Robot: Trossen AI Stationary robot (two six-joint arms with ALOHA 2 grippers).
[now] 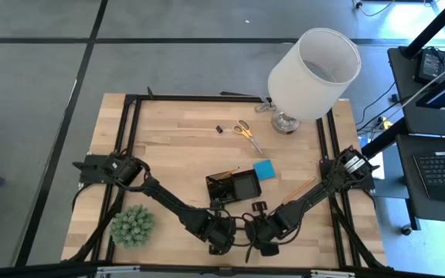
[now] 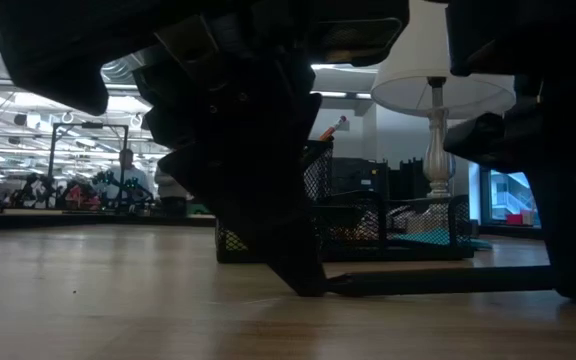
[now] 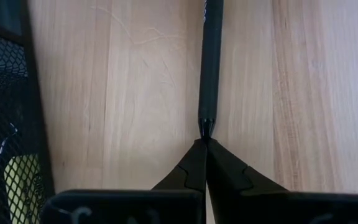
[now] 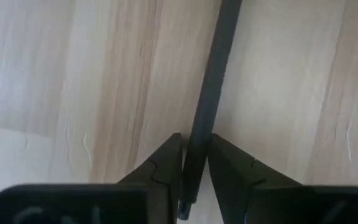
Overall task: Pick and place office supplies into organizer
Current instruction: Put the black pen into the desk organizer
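A: Which way does the black pen [image 4: 209, 93] point, and where does it lie?

B: It lies flat on the worktop [image 1: 176, 147] at the near edge, long axis running side to side between my two claws. In my right wrist view its shaft passes straight between my fingers [image 4: 161, 163]; my right claw [image 1: 263, 241] is part open around it near one end. In my left wrist view the pen's tip [image 3: 206, 126] touches the points of my left claw [image 3: 204, 145], which is clenched with nothing inside it.

A: And beyond the pen?

B: Just behind stands the organizer [image 1: 234, 187], a black mesh tray. Beside it lies the blue pad [image 1: 263, 169], with an orange pencil [image 1: 300, 189] nearby. Farther back are the yellow-handled scissors [image 1: 246, 132] and a small black clip [image 1: 219, 129], then the white lamp [image 1: 313, 73].
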